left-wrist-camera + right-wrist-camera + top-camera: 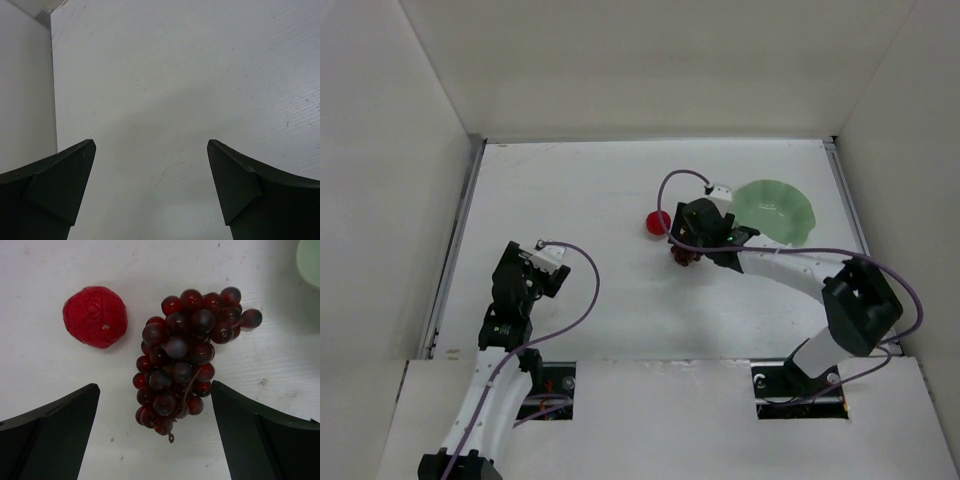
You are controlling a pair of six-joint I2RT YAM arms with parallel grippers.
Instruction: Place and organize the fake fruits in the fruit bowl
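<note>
While the grape bunch (185, 355) is lying on the counter (600, 200) beside the red fruit (95, 316), outside the mint-green bowl (780, 205), the right end effector (154, 386) is hovering spread astride it, probably for pickup.

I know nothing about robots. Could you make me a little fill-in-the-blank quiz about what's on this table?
The open right gripper hangs over a bunch of ___. The round fruit beside it is coloured ___. The fruit bowl is coloured pale ___. The open left gripper holds ___.
Answers: grapes; red; green; nothing.
</note>
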